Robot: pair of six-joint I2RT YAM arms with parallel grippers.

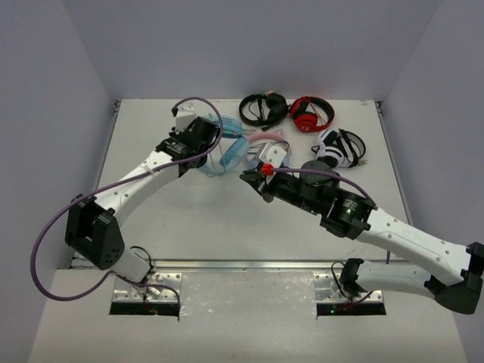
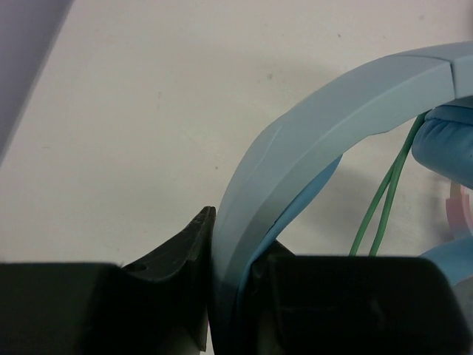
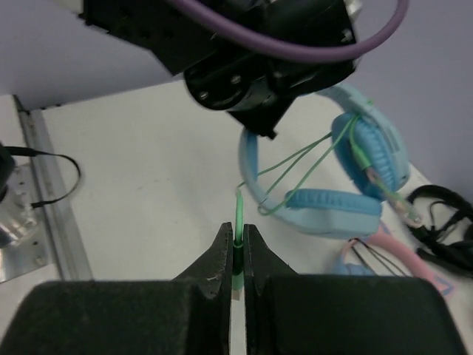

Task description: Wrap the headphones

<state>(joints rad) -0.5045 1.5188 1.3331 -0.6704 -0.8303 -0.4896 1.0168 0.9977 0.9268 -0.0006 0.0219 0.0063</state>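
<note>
Top external view: upper centre-left, the left gripper (image 1: 213, 151) is clamped on the band of the headphones (image 1: 233, 153). Just right, the right gripper (image 1: 248, 178) is pinched tight on the green cable (image 3: 238, 214) end. A few loose strands cross the earcups, so wrapping looks partly done with the tail left to wind.

I've got white shells and black joints on the left arm (image 1: 136, 181) and right arm (image 1: 408, 238). A purple cable (image 1: 35, 243) runs along the left one. The right gripper (image 1: 246, 177) is black with a red dab.
</note>
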